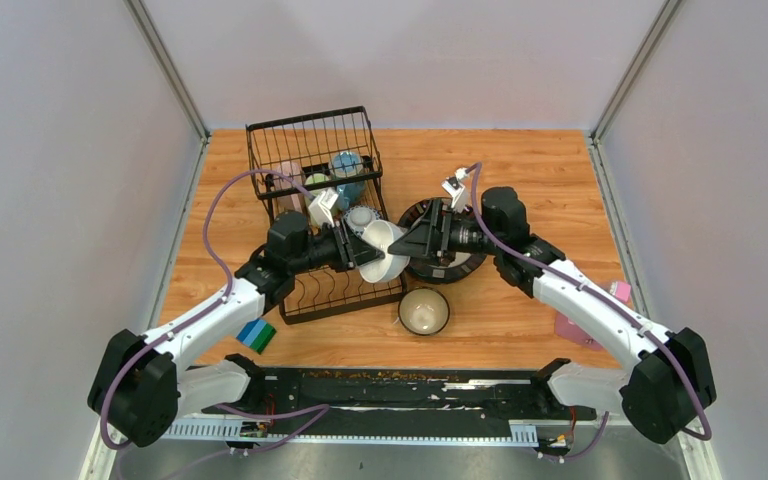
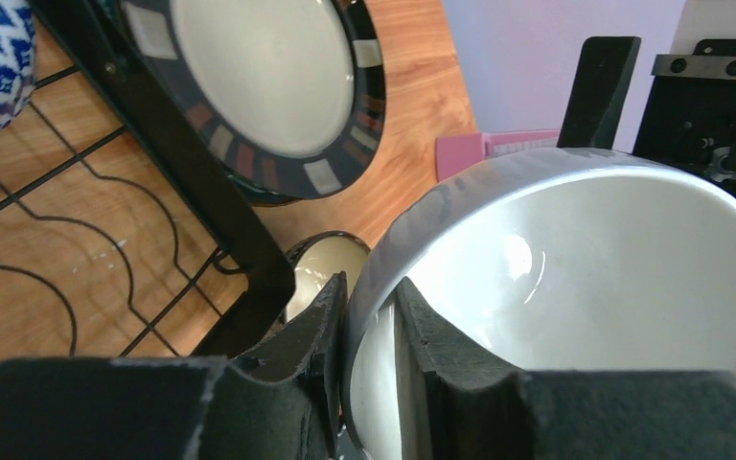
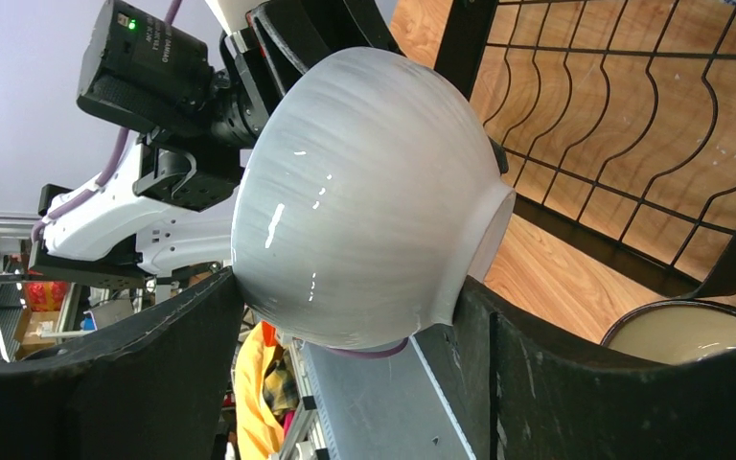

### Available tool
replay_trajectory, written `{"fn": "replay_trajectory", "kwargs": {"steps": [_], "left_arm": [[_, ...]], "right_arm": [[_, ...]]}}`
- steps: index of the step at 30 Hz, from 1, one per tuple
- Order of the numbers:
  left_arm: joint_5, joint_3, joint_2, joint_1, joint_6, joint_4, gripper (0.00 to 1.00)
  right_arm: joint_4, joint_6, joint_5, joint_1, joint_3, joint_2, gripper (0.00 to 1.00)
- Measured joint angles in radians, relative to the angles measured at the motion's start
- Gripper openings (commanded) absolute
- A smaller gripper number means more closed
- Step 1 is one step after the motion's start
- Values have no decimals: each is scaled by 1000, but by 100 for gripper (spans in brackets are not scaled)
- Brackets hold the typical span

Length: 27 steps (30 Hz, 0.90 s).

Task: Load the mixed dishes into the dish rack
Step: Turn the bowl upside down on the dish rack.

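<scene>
- White bowl point(image 1: 385, 255) is off the table and tipped on its side, between the two grippers, above the R edge of the dish rack point(image 1: 310, 135) lower tray.
- L gripper point(image 1: 368, 252): wrist view shows one finger point(image 2: 321, 316) outside the bowl's rim and the other inside, both close to the wall. Can't tell if they pinch or only flank it.
- R gripper point(image 1: 405, 245): jaws wide, clamped across the bowl's outside. One pad is on the belly and the other point(image 3: 479, 316) is against the foot ring.
- Basket section holds a pink mug point(image 1: 290, 175), green mug point(image 1: 317, 183) and blue mug point(image 1: 347, 165). Blue-patterned bowl point(image 1: 360, 217) sits at the basket/tray join.
- Black-rimmed plate point(image 1: 460, 268) lies flat on the table just R of the rack, partly under the R arm.
- Dark bowl w/ cream inside point(image 1: 424, 311) is upright on the table, near the tray's front R corner.
- Striped sponge point(image 1: 256, 335) sits by the tray's front L corner. Pink container point(image 1: 575, 328) is at the far R.
</scene>
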Motion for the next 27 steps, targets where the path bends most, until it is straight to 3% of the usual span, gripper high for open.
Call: {"fn": "replay_trajectory", "kwargs": {"steps": [27], "left_arm": [[-213,11,-91,-11,125,-303,52]], "right_arm": [[-51,14,63,19,0,114,47]]}}
